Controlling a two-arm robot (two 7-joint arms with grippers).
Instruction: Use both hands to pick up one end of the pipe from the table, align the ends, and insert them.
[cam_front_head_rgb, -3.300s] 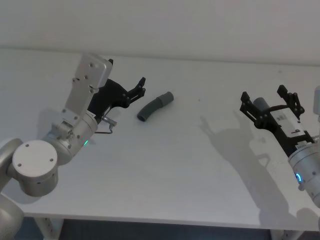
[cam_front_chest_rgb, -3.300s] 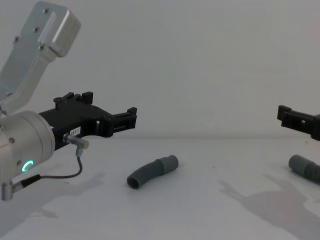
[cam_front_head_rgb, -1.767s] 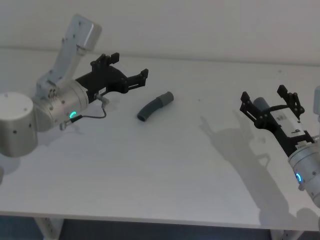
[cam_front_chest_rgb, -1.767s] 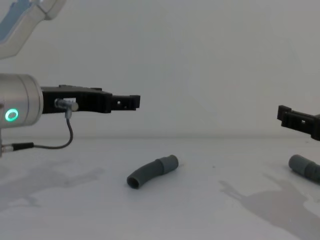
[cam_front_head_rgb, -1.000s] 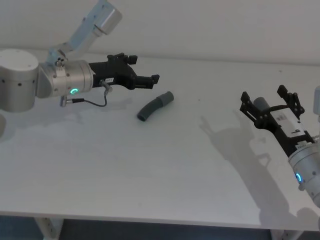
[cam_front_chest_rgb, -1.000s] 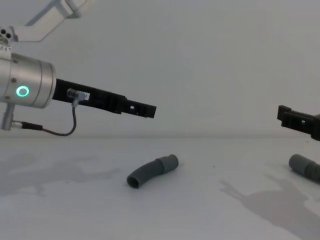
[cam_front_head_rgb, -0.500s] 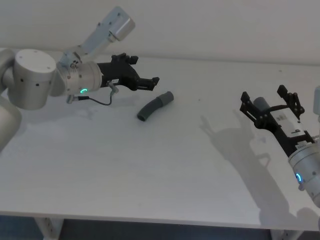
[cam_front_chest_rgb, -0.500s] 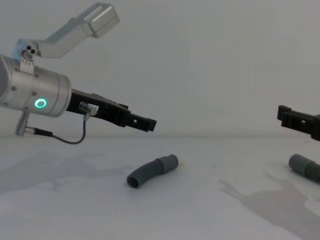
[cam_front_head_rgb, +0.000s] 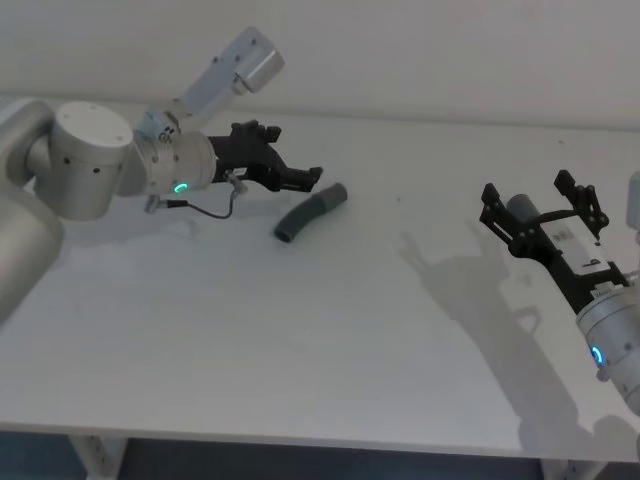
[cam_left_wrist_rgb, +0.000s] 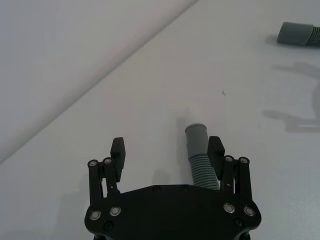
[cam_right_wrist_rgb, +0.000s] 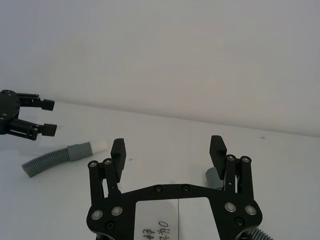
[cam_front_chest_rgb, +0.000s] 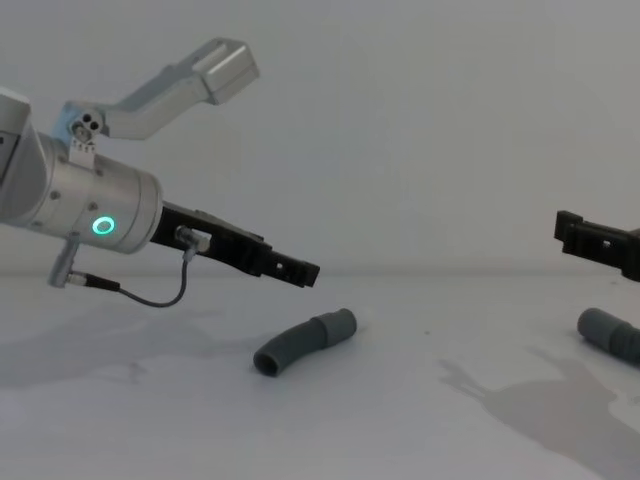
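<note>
The broad matte table (cam_front_head_rgb: 300, 330) is plain white. The curved ribbed flexible hose (cam_front_head_rgb: 309, 213) is dark grey with a smooth grey cuff. Right of that hose, the short hose piece with a smooth cuff (cam_front_chest_rgb: 610, 335) is lighter grey. The left two-finger plastic gripper (cam_left_wrist_rgb: 166, 144) and the right gripper (cam_right_wrist_rgb: 167, 144) are black. The cylindrical left arm (cam_front_chest_rgb: 60, 195) is silver, and its ring (cam_front_chest_rgb: 101, 226) glows green.

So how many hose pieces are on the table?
2. The darker curved hose lies close by the left gripper; the lighter hose lies on the right side, below the right gripper.
</note>
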